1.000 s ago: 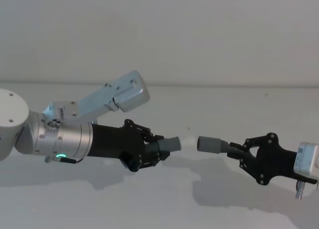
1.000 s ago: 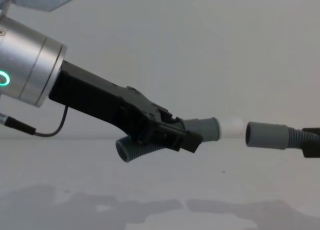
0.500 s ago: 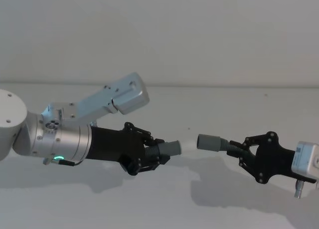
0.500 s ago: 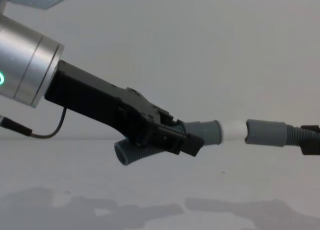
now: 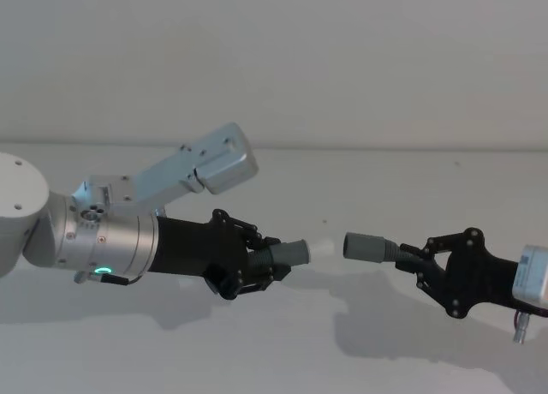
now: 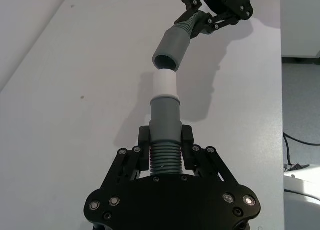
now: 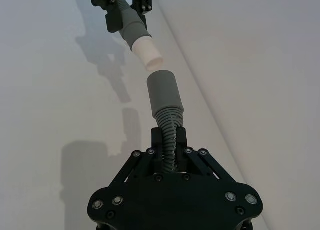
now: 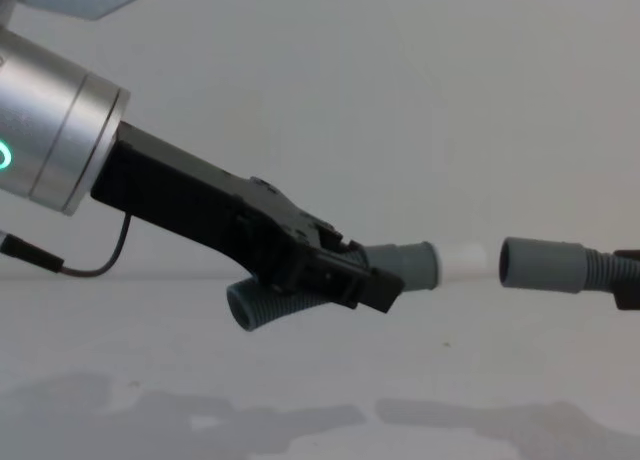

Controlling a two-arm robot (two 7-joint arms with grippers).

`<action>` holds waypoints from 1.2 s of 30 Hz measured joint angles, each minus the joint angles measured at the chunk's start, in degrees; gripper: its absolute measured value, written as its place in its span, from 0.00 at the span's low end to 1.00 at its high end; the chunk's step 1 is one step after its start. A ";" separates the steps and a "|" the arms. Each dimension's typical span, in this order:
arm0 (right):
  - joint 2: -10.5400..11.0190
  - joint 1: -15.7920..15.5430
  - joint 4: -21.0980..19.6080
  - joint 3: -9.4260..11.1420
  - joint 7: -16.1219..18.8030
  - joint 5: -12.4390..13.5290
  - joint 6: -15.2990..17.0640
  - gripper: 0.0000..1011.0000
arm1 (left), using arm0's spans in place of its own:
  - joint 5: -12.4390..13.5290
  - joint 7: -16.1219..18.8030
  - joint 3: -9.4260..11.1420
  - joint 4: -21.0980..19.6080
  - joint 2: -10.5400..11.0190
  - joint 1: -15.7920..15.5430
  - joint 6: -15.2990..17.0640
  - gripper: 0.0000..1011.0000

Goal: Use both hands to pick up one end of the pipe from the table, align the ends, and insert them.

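Above the white table, I hold both hose pieces in the air, cuff facing cuff. My left gripper is clamped on the ribbed neck of the shorter hose piece, just behind its grey cuff; the white inner sleeve sticks out of that cuff toward my right side. My right gripper is closed the same way on the ribs of the other hose piece, whose open cuff faces back at the sleeve.

The move ahead turns on the gap between sleeve tip and cuff mouth: they are near but apart, with daylight between them in the chest view. The two long axes run roughly left to right and almost meet, yet from my left wrist the far cuff looks angled slightly off the sleeve's line, so I judge a small correction in tilt is needed before pushing in. Both grippers sit equally close to the joint. Bare table lies below and around us, leaving free room to close the gap.
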 joint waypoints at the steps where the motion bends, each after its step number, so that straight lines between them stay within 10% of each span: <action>1: 0.07 -0.01 0.01 0.01 0.01 0.08 -0.04 0.12 | -0.02 0.03 0.08 0.04 -0.03 -0.07 0.04 0.34; 36: 2.85 -0.71 -0.82 -1.09 0.41 2.48 -0.10 0.12 | -1.10 0.63 2.81 0.74 -0.72 -1.76 0.70 0.34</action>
